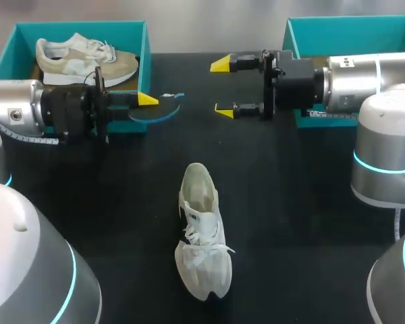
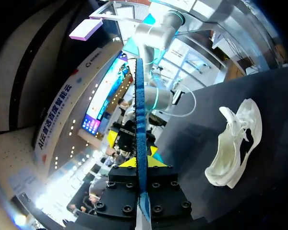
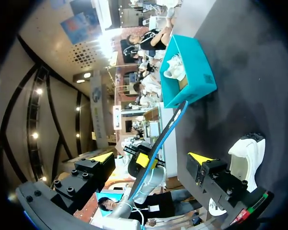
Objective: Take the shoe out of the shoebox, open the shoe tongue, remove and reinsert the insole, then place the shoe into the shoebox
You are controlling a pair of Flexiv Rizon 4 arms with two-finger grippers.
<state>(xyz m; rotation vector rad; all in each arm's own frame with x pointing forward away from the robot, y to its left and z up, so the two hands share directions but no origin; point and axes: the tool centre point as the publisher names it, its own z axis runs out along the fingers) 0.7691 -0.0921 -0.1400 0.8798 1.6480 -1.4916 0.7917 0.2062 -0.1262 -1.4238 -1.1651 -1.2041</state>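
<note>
Two teal boxes stand at the far side of the black table (image 1: 290, 202). The left box (image 1: 143, 47) holds a tan shoe (image 1: 88, 59) lying on its sole, also seen in the right wrist view (image 3: 175, 67) inside that box (image 3: 194, 76). The right box (image 1: 351, 30) is largely hidden behind the right arm, so I cannot tell what it holds.

A white shoe (image 1: 202, 236) sits out on the table, well apart from both boxes, opening up and laces loose (image 2: 235, 143) (image 3: 247, 153).

The left gripper (image 1: 147, 101) (image 2: 137, 163) is clamped on the insole (image 1: 158, 111), a dark sheet with a blue edge that sticks out past the yellow tips (image 2: 140, 120), just beside the left box's near corner. The right gripper (image 1: 224, 88) (image 3: 152, 158) is spread wide and grasps nothing, with the insole (image 3: 163, 134) ahead of it.
</note>
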